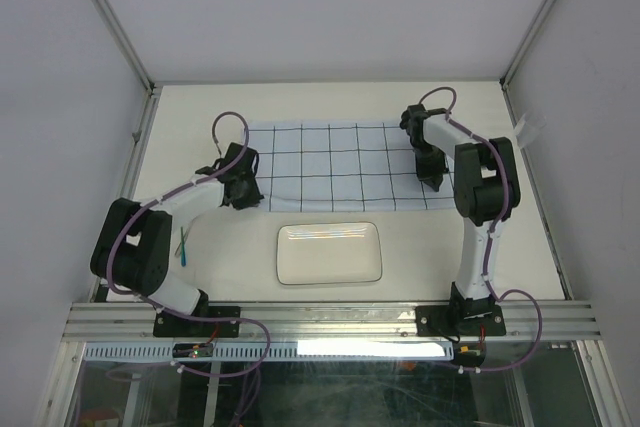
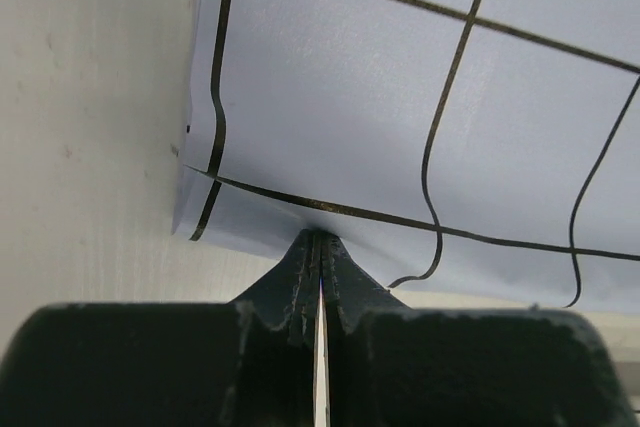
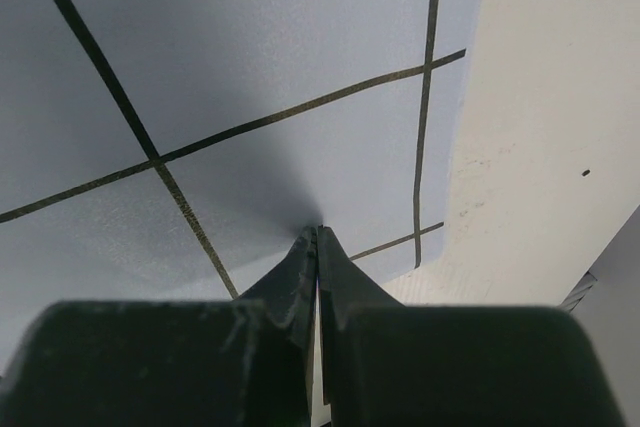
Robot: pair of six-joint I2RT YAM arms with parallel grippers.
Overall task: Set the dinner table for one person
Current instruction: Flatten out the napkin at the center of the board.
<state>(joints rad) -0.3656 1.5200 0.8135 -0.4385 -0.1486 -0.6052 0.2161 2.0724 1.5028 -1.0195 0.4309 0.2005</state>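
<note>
Bench (image 1: 200, 127): big flat cream-white rectangle, matte and plain, faintly speckled up close. Spanning the enclosure floor between grey wall panels (image 1: 60, 97), with a ribbed aluminium rail (image 1: 330, 319) along the near edge.

Cloth (image 1: 330, 162): pale blue, thin and smooth, with dark grid lines. Wide rectangle laid across the far half of the bench, mostly flat. Near edge uneven, puckered into a small peak at each tool, grid lines wavy there. Second layer showing under the near-left corner in the left wrist view.

Plate (image 1: 328, 253): white, glossy, rounded-corner rectangle with a shallow raised rim. On bare bench just near of the cloth, midway between the arms, apart from both tools.

Left arm (image 1: 150, 237): black joints, white links, purple cable looped over the wrist. Lying low, reaching to the cloth's near-left corner.

Right arm (image 1: 480, 197): same build, more upright, bent over the cloth's near-right area.

Left tool (image 1: 243, 192): black textured fingers pressed together, pinching the cloth's near edge, thin pale strip of bench showing through the seam.

Right tool (image 1: 430, 175): fingers likewise pressed together, tips nipping a raised pucker of cloth close to its near-right corner.

Thin green and blue item (image 1: 183, 244): slender, stick-like, on the bench beside the left arm. Too small to identify.
</note>
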